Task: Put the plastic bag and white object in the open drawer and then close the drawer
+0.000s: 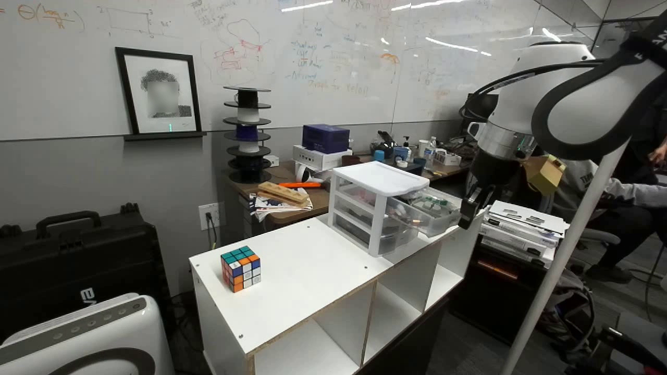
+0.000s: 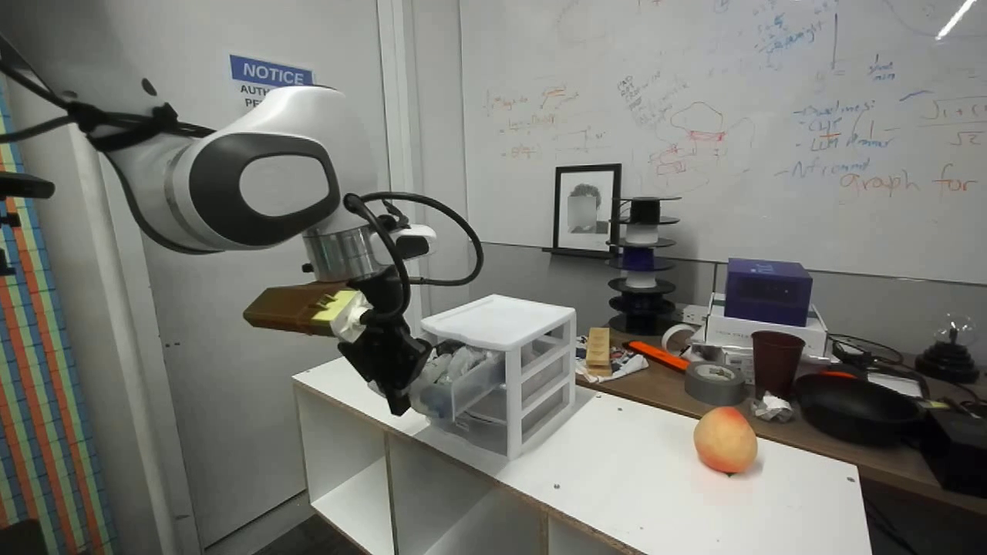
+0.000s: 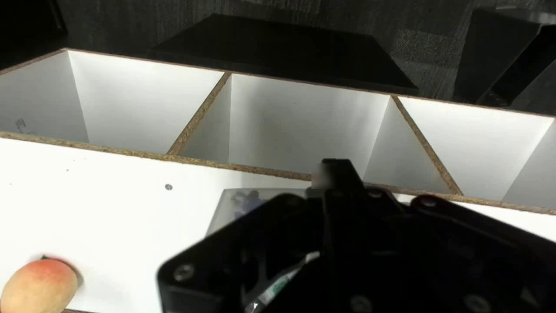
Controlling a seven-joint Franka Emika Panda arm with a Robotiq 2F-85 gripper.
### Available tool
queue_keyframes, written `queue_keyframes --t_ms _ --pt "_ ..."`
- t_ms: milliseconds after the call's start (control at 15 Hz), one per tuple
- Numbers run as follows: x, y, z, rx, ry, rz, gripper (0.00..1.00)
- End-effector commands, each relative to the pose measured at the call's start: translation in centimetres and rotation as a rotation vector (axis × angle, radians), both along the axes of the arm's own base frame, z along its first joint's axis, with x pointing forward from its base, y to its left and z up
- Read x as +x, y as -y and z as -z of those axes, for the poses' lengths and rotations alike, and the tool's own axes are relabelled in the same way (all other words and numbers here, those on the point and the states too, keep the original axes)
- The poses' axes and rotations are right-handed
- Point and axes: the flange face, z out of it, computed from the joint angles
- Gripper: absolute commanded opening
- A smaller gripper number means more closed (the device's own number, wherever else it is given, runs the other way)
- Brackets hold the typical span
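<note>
A bright puzzle cube (image 1: 241,269) sits on the white shelf (image 1: 302,276) — well apart from the little drawer box (image 1: 379,177), where the black gripper (image 1: 472,212) hangs near an open, see-through drawer (image 1: 439,224).
</note>
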Motion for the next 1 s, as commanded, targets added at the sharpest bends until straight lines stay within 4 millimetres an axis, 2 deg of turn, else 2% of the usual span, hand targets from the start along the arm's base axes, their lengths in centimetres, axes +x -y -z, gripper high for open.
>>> queue_keyframes --t_ms 0,533,933 --pt "2.8 1.0 -0.5 0.005 0.108 0.039 0.00" --pt "5.7 2.9 -0.1 0.019 0.193 0.142 0.00" --pt "8.3 3.6 -0.6 0.028 0.225 0.197 0.00"
